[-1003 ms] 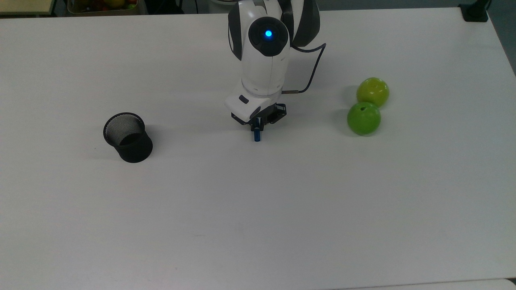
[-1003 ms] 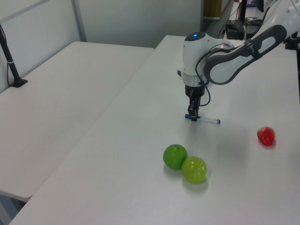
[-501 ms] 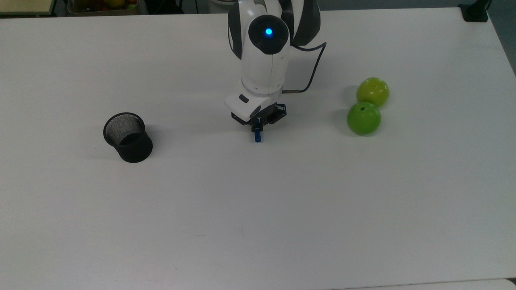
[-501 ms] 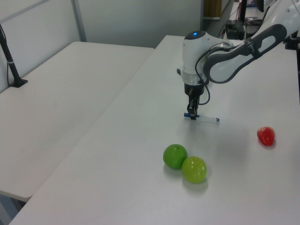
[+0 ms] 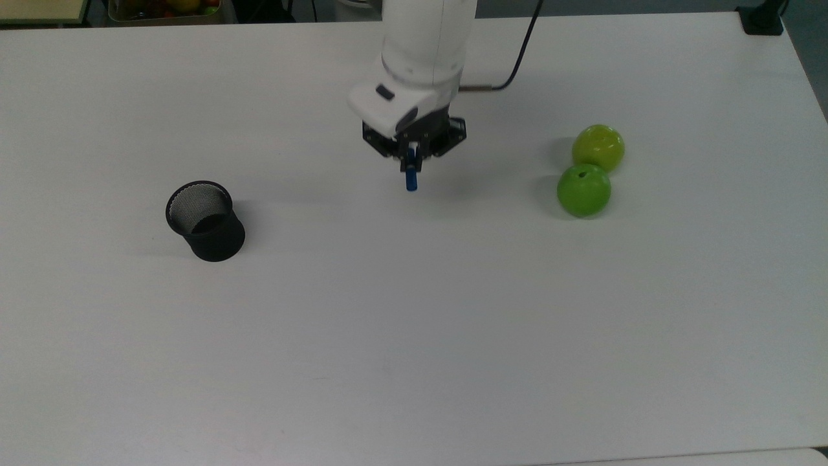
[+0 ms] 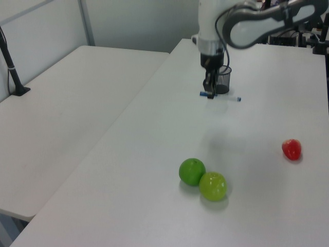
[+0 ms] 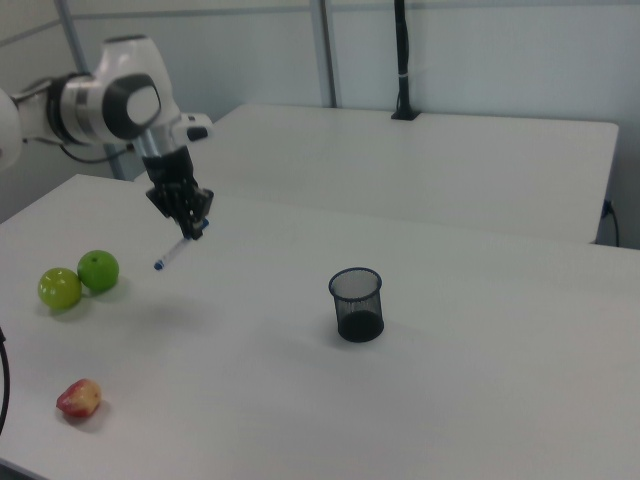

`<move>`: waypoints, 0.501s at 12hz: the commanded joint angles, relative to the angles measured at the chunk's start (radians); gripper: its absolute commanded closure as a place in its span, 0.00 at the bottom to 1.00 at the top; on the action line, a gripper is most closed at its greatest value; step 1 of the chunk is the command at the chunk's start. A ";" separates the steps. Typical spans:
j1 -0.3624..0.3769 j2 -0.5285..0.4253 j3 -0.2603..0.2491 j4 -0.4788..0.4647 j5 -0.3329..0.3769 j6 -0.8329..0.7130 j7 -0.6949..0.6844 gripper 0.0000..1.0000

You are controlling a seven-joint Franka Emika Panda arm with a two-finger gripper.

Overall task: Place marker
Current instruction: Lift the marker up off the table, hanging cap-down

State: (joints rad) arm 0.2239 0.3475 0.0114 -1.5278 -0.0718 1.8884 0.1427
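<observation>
Overhead, a white robot arm's black two-finger claw (image 5: 411, 155) hangs above a wide white surface (image 5: 414, 336), its fingers clamped on a slim white-barrelled marker with blue ends (image 7: 178, 246) near one end. The marker is off the surface and held roughly level, with a slight droop visible in the right view; its free length runs away from the claw toward the left view's right. Its likely goal, a single black mesh cup (image 5: 206, 221), stands upright and open-topped well apart from the claw, toward the top view's left. The marker's long axis lies flat, so it would probably need tipping upright to drop in. Counted: one marker, one cup, two green apples (image 5: 590, 170) touching each other, and one red fruit (image 7: 79, 398).
</observation>
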 commanded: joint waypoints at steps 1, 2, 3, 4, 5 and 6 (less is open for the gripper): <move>0.003 -0.080 -0.008 0.081 0.007 -0.176 0.012 0.88; 0.005 -0.093 -0.005 0.109 0.009 -0.210 0.012 0.88; 0.005 -0.097 -0.007 0.117 0.009 -0.225 0.012 0.87; 0.003 -0.102 -0.013 0.118 0.009 -0.230 0.012 0.87; 0.003 -0.102 -0.019 0.118 0.007 -0.229 0.011 0.87; -0.012 -0.098 -0.022 0.117 0.004 -0.221 0.005 0.87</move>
State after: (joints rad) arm 0.2236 0.2445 0.0063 -1.4157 -0.0711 1.6807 0.1428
